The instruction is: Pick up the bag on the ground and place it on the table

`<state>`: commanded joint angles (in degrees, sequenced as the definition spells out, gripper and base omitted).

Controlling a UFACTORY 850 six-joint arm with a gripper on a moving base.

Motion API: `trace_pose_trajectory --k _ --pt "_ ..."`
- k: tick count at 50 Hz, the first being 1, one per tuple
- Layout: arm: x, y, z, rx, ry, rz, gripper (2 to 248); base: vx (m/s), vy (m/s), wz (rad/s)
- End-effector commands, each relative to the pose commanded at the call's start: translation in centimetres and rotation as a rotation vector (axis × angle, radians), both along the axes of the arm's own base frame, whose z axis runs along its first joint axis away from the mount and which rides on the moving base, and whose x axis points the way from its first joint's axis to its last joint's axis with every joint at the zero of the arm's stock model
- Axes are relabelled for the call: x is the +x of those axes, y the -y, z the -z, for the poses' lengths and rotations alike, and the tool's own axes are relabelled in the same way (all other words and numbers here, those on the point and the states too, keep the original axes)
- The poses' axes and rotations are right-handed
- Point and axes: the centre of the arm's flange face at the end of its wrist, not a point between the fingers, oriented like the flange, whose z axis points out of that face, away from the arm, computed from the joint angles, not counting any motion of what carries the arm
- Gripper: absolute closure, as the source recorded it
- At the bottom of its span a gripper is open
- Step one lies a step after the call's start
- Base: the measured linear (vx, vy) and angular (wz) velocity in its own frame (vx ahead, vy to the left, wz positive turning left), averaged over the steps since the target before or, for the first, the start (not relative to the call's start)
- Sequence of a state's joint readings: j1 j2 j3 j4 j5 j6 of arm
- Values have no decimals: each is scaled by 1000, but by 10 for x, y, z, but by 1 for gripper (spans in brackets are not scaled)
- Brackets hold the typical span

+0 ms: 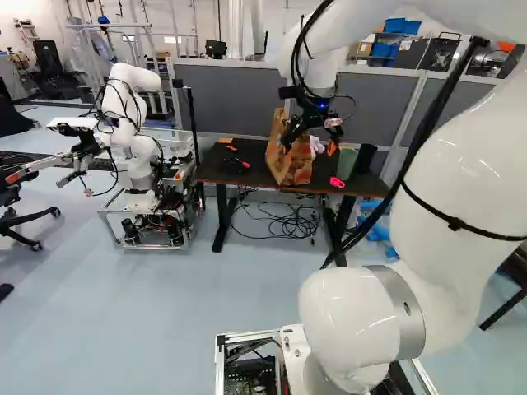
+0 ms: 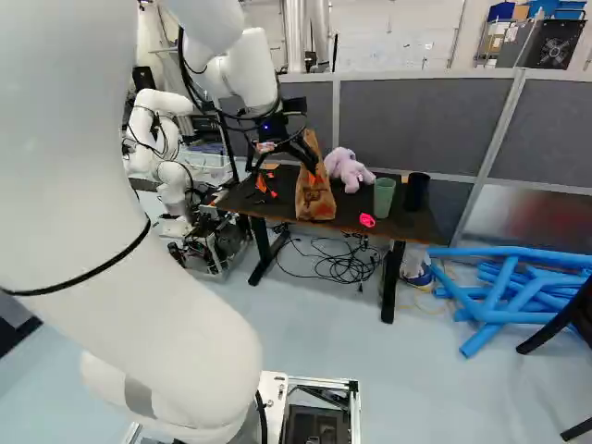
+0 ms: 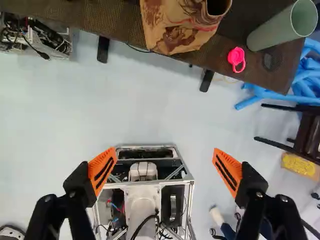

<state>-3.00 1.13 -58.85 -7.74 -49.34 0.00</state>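
One brown paper bag (image 2: 315,196) stands on the worktop (image 2: 370,228), close to its near edge, long axis running twelve to six o'clock in the right base view, upper end at twelve. From it there, the purple plush (image 2: 348,170) lies towards two o'clock, the green cup (image 2: 384,197) at three, the pink item (image 2: 367,220) at four. The jaws are spread wide, gripping nothing.

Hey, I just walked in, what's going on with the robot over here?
The white arm isn't holding anything: its gripper is wide open, with nothing between the fingers. The brown bag is on the table, near the front edge, by a green cup. Getting the bag up there was the job, so that part looks done.
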Motion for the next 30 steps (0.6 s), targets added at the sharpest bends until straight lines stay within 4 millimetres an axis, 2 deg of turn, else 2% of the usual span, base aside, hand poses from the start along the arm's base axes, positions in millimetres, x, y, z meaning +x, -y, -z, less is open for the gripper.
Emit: trace_pose_trajectory --k 30 --pt "-17 -10 56 36 213 -31 3 0 0 0"
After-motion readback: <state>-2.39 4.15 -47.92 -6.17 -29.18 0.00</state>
